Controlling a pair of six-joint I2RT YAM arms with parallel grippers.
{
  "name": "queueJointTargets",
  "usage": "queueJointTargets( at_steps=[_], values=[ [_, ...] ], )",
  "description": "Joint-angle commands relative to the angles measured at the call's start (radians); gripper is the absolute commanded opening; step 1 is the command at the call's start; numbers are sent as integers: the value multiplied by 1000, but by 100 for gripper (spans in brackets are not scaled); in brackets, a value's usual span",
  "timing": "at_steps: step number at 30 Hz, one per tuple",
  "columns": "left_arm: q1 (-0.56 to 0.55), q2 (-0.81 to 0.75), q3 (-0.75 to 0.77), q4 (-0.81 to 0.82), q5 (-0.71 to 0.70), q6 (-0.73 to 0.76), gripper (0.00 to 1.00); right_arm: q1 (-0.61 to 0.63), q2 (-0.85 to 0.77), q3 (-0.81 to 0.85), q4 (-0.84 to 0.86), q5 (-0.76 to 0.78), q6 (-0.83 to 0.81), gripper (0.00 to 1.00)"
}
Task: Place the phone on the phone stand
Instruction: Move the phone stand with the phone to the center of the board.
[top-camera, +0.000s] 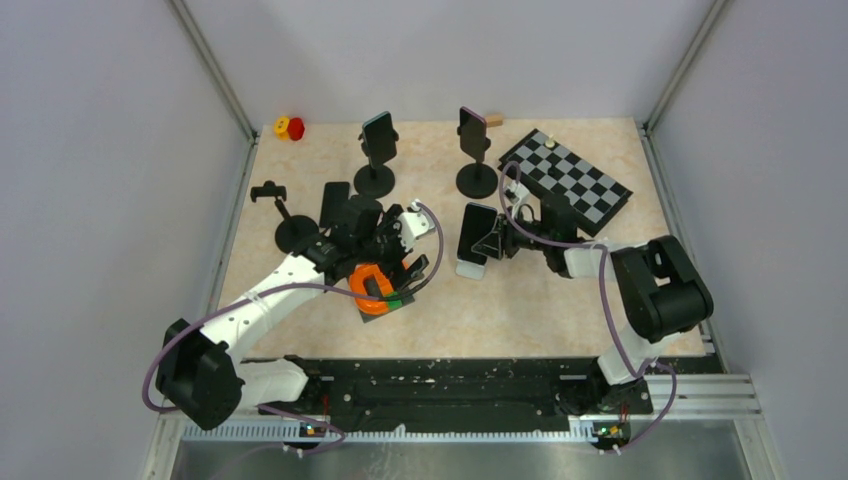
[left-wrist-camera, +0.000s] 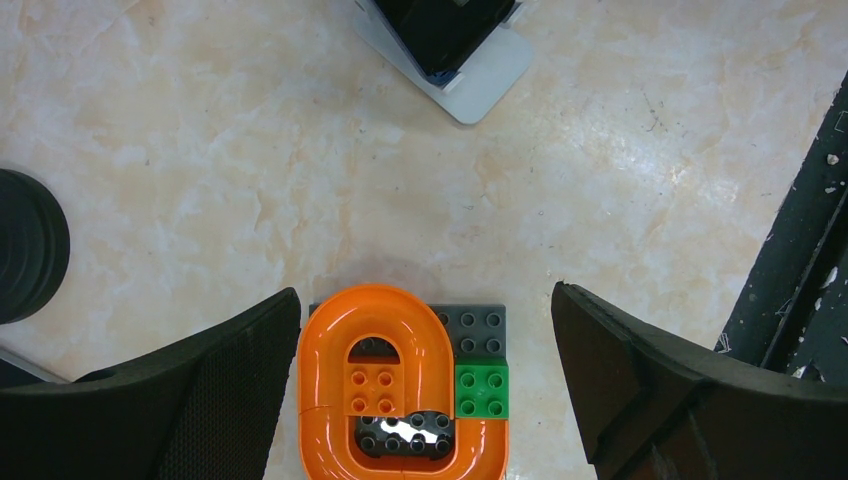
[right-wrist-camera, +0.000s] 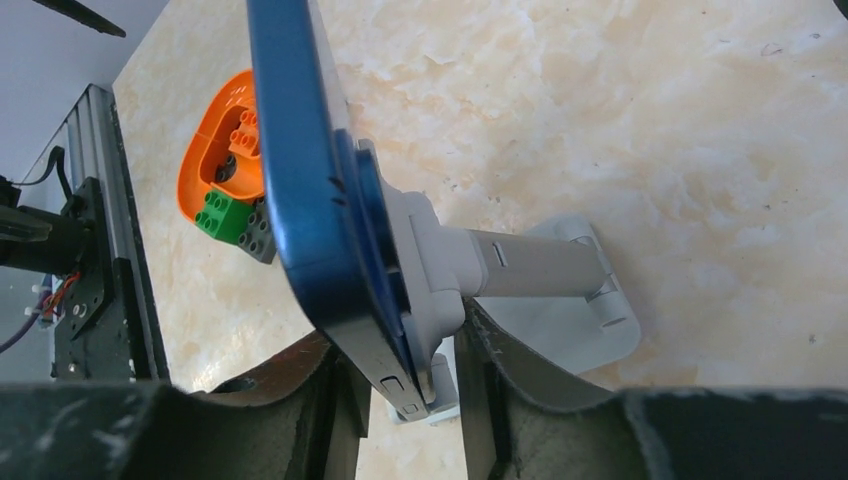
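Note:
A dark blue phone (right-wrist-camera: 300, 150) leans in the cradle of a white phone stand (right-wrist-camera: 540, 265), near the table's centre (top-camera: 474, 234). My right gripper (right-wrist-camera: 415, 390) reaches in from the right (top-camera: 503, 240) and is shut on the phone's right edge. One of its fingers (right-wrist-camera: 325, 400) lies against the phone's face, the other against the back of the cradle. My left gripper (left-wrist-camera: 425, 340) hangs wide open over an orange, grey and green brick build (left-wrist-camera: 400, 390), holding nothing.
Two black stands carrying phones (top-camera: 378, 140) (top-camera: 474, 130) rise at the back. An empty black clamp stand (top-camera: 290, 225) is at the left, with another dark phone (top-camera: 335, 203) beside it. A chessboard (top-camera: 566, 180) lies back right. A red and yellow toy (top-camera: 290, 127) sits in the far left corner.

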Motion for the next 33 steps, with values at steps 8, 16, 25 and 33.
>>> queueJointTargets(
  at_steps=[8, 16, 25, 33],
  values=[
    [3, -15, 3, 41, 5, -10, 99, 10, 19, 59, 48, -72, -6, 13],
    [4, -30, -1, 39, -5, -11, 99, 8, 37, 93, 119, -109, 61, 0],
    [5, -82, -19, 56, -58, -10, 99, 23, 142, 213, 307, -110, 218, 0],
    [13, -85, -16, 63, -76, -16, 99, 73, 265, 364, 343, -97, 237, 0]
  ],
)
